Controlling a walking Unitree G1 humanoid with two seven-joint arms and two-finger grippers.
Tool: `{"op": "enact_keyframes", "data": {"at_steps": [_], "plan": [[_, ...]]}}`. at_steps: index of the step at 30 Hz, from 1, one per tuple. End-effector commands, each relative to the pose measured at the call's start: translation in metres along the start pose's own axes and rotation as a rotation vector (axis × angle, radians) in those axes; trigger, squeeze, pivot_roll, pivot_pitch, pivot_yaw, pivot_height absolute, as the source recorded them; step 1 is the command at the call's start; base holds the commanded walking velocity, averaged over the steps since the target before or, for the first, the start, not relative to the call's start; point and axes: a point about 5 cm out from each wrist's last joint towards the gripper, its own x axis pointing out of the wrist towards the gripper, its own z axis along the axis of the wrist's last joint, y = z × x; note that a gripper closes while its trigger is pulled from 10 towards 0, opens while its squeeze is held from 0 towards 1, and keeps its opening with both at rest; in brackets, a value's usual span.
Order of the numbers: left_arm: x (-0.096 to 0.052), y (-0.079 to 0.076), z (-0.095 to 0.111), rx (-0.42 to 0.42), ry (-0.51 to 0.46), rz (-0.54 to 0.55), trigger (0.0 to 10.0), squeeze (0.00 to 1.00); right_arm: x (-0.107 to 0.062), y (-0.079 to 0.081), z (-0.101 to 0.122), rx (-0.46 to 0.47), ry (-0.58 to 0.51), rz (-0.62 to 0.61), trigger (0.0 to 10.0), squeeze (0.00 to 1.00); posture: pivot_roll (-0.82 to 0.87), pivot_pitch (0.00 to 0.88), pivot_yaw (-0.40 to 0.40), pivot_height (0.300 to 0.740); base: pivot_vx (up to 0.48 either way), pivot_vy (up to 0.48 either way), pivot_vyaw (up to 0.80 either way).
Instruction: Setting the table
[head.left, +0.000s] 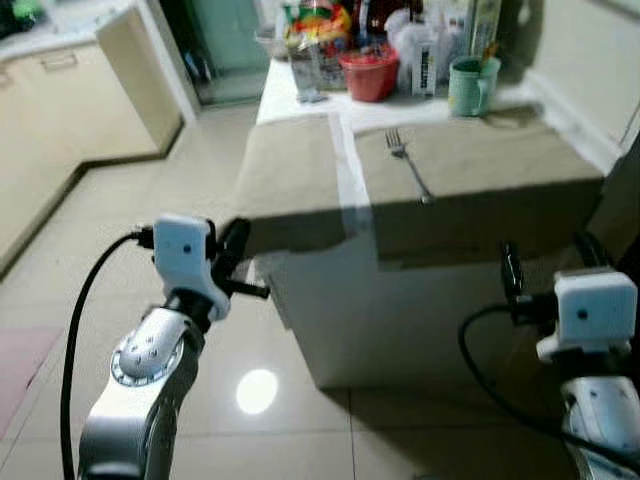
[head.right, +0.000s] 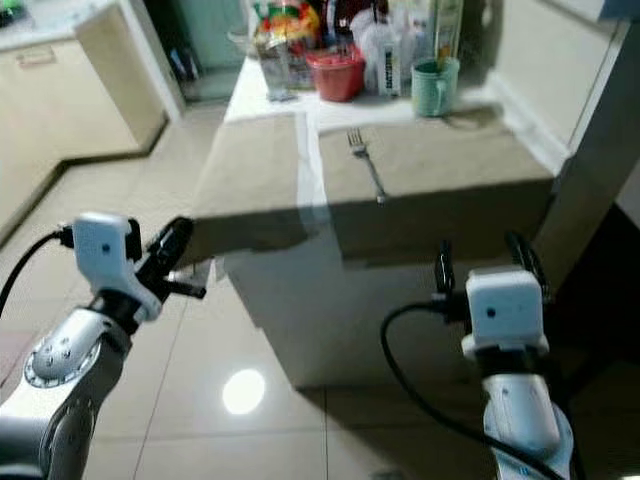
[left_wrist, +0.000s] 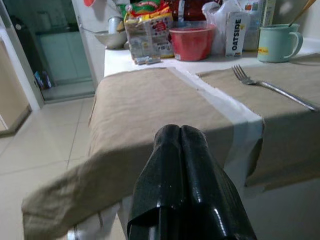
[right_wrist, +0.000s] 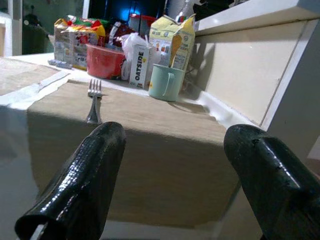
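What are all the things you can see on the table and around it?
placemats: two, tan, side by side on the table, hanging over its front edge
fork: one, silver, on the right placemat
mug: one, pale green, back of table
bowl: one, red, back of table
carton: one, white, beside the bowl
table: one, white
left gripper: fingers shut, before the left placemat
right gripper: fingers open, before the right placemat
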Motion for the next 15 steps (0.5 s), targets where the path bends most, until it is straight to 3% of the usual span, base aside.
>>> {"op": "enact_keyframes", "data": {"at_steps": [1,4,11,15], "plan": [[0.017,0.0,0.003,0.008,0.003,0.01,10.0,0.0,0.027,0.017,-0.003,0.006,0.002,0.073,10.0,0.0,-0.23,0.021,0.09,0.74,0.0,0.0,0.0],[0.026,-0.004,0.004,0.001,-0.004,0.003,10.0,0.0,0.041,0.024,-0.005,0.001,-0.002,0.105,10.0,0.0,-0.23,0.021,0.089,0.74,0.0,0.0,0.0],[0.027,-0.009,0.0,-0.031,-0.002,0.013,10.0,0.0,0.044,0.027,-0.002,0.01,-0.016,0.119,10.0,0.0,-0.23,0.019,0.079,0.74,0.0,0.0,0.0],[0.028,-0.008,-0.001,-0.039,0.003,0.033,10.0,0.0,0.047,0.028,-0.002,0.011,-0.021,0.124,10.0,0.0,-0.22,0.018,0.078,0.74,0.0,-0.379,0.0]]}}
